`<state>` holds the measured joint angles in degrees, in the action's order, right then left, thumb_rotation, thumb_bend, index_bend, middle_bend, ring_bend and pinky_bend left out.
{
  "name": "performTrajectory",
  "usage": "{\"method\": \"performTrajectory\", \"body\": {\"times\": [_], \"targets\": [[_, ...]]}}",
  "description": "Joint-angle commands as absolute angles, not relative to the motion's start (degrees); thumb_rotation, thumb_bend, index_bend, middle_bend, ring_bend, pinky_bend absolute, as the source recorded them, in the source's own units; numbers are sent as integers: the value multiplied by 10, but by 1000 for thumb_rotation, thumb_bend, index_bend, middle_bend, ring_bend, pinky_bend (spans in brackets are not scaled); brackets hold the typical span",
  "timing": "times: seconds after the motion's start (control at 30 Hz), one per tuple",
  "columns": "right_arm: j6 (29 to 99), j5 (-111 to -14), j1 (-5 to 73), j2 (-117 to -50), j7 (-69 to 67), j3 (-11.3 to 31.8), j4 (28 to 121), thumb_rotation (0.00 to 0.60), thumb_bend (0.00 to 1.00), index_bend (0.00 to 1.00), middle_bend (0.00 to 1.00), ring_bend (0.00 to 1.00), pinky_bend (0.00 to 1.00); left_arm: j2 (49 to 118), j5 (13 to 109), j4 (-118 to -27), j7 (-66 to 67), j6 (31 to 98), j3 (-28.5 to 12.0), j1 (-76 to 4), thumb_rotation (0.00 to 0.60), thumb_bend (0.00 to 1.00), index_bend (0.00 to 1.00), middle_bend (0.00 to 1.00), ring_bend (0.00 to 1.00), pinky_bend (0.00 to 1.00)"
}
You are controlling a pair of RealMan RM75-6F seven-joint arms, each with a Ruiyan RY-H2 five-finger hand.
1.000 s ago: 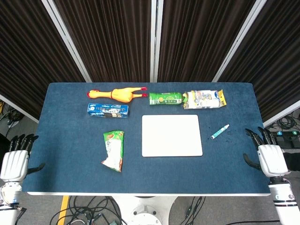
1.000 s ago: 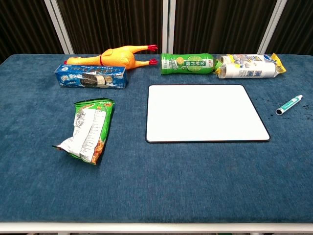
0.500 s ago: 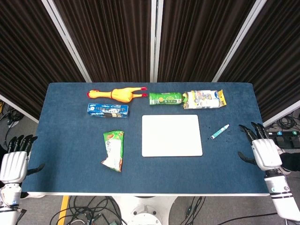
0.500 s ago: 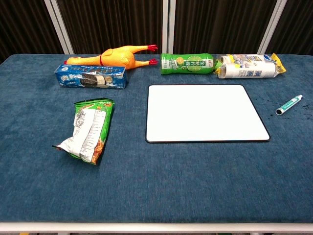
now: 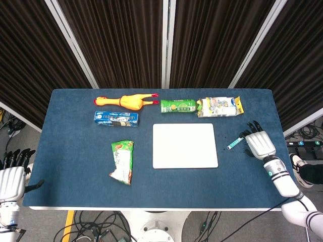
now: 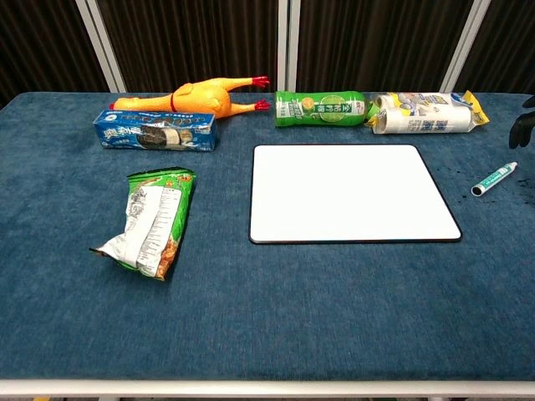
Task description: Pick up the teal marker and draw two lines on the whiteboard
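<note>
Head and chest views of the blue bench [image 5: 75, 151], seen from above and from the front. My right hand [image 5: 259, 143] sits at the right of the head view, over the bench, with its fingers [image 5: 251, 129] partly curled and holding nothing; the fingertips lie just beside the upper end of the teal marker [image 5: 236, 141], and I cannot tell whether they touch it. In the chest view only dark fingertips of this hand [image 6: 525, 125] show at the right edge, above the marker [image 6: 494, 179], which lies flat and slanted on the cloth.

The whiteboard [image 5: 185, 145] lies flat at the centre of the frame, to the left of the marker and apart from it; its face is blank white [image 6: 351, 193].

My left hand [image 5: 11, 179] is at the lower left corner of the head view, off the bench edge, fingers apart and empty.

Along the top of the bench, left to right: a rubber chicken [image 5: 127, 101], a green bottle [image 5: 178, 106] on its side, and a white-and-yellow packet [image 5: 219, 107]. A blue biscuit box [image 5: 116, 118] lies below the chicken, and a green snack bag [image 5: 122, 161] lies left of the whiteboard.
</note>
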<state>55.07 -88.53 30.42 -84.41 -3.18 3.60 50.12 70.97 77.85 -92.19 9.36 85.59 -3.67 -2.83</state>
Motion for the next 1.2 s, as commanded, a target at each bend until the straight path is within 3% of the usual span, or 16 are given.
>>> {"method": "performTrajectory", "body": {"times": [0.03, 0.4, 0.7, 1.0, 1.2], "targets": [[527, -922, 338, -910, -70, 3, 406, 600, 195, 377, 375, 92, 34, 710, 778, -922, 95, 855, -37, -28, 600, 7, 164, 110, 44, 22], [547, -950, 351, -985, -129, -29, 272, 600, 236, 413, 401, 112, 34, 713, 776, -912, 88, 854, -35, -24, 600, 7, 164, 110, 44, 22], [557, -951, 354, -997, -150, -37, 242, 600, 277, 429, 402, 126, 35, 716, 775, -910, 88, 849, -39, -28, 600, 6, 164, 110, 44, 23], [545, -951, 358, -1009, -156, -46, 222, 600, 312, 494, 409, 157, 35, 715, 769, -913, 89, 843, -39, -28, 600, 6, 164, 110, 44, 23], [565, -947, 357, -1010, -165, -43, 215, 600, 338, 585, 469, 224, 55, 717, 771, -910, 86, 845, -40, -27, 600, 6, 164, 110, 44, 23]]}}
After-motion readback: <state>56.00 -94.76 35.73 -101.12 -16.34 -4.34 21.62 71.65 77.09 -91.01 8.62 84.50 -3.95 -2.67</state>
